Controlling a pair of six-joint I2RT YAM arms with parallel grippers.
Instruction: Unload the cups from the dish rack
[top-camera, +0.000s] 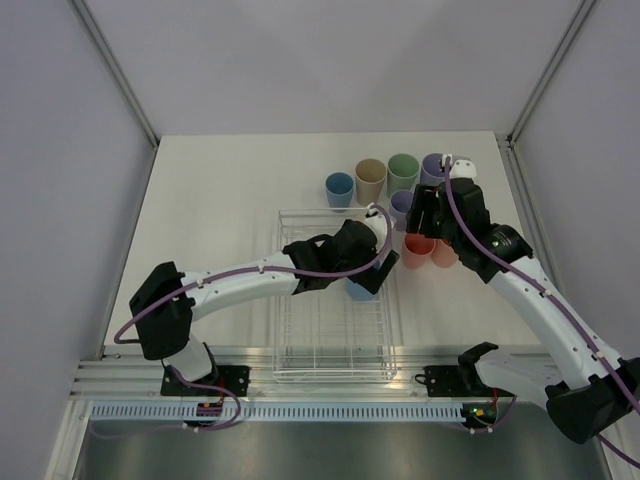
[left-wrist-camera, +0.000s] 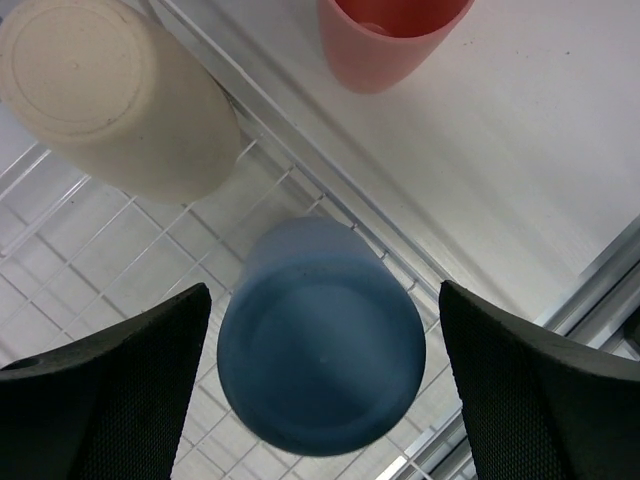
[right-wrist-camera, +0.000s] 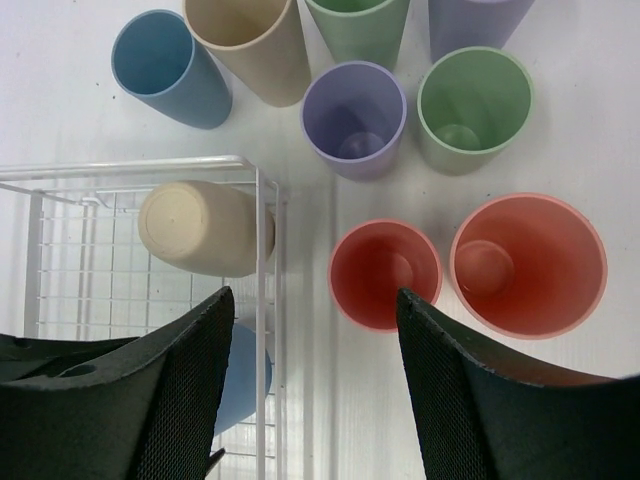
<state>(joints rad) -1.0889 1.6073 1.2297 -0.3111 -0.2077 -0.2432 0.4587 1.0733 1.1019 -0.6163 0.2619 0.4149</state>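
Rack (top-camera: 284, 330) lies lengthwise on the table (top-camera: 220, 220), straight ahead of the arm bases, its near end by the front edge. The grid is mostly bare. Only two cups are in it, both bottom-up at the far right corner.

Left gripper (left-wrist-camera: 325, 300) is reached across the rack to that corner, pointing down over the upturned blue cup (left-wrist-camera: 320, 340). Jaws apart, one finger (left-wrist-camera: 120, 390) on each side of the cup with a thin gap showing on both sides, so it's straddling, not clamped. The cup stands on the grid next to the rack's right wall.

Upturned beige cup (right-wrist-camera: 205, 228) is just beyond the blue one, tucked into the far right corner. Close to it but apart. Can't tell if it leans.

Right gripper (right-wrist-camera: 312, 292) hangs above the table just outside that same corner. Jaws wide apart, nothing held.

Everything else is on the table right of and beyond the rack, mouth-up:
- left coral cup (right-wrist-camera: 385, 273) and right coral cup (right-wrist-camera: 527, 263), side by side, just beside each other. The left one sits under the right gripper's fingers.
- next out are the near purple cup (right-wrist-camera: 353, 118) and near green cup (right-wrist-camera: 475, 108), also side by side.
- the farthest row runs left to right: far blue cup (top-camera: 339, 188), far beige cup (top-camera: 371, 180), far green cup (top-camera: 403, 172), far purple cup (top-camera: 433, 168). The last one is partly hidden by the right arm in the top view.
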